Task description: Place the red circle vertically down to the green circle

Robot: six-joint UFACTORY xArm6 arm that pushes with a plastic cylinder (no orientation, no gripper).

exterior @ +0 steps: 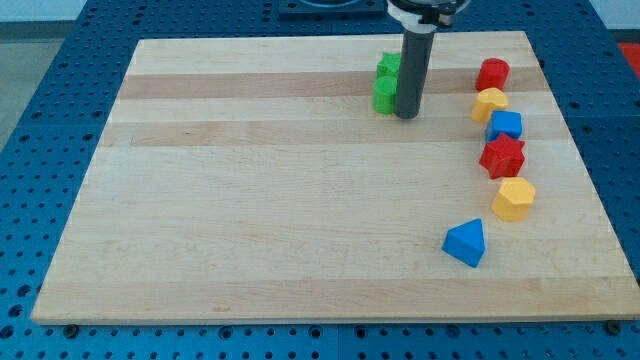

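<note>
**Camera view: rod parked beside the green blocks, red circle still up in the right-hand column**

Camera view shows the wooden bench with my tip planted near the view's top, just to the view's right of two green blocks. The nearer one, the green circle, touches or almost touches the rod; a second green block sits just above it, partly hidden, and its shape cannot be made out. There are no fingers on this rig, only the straight dark rod, so nothing is open, closed or clamped: the rod can only shove what it leans on.

The red circle stands at the top of a curved column along the view's right side, well apart from the green circle. Below it come a yellow block, a blue block, a red star and a yellow hexagon-like block. A blue triangle lies apart, lower and further left.

By my reading the task is not yet done: the red circle needs to end up directly below the green circle, where the bench is bare. The rod would probably have to get round to the red circle's right side and push it leftward and downward; the yellow block just beneath it could be dragged along.
</note>
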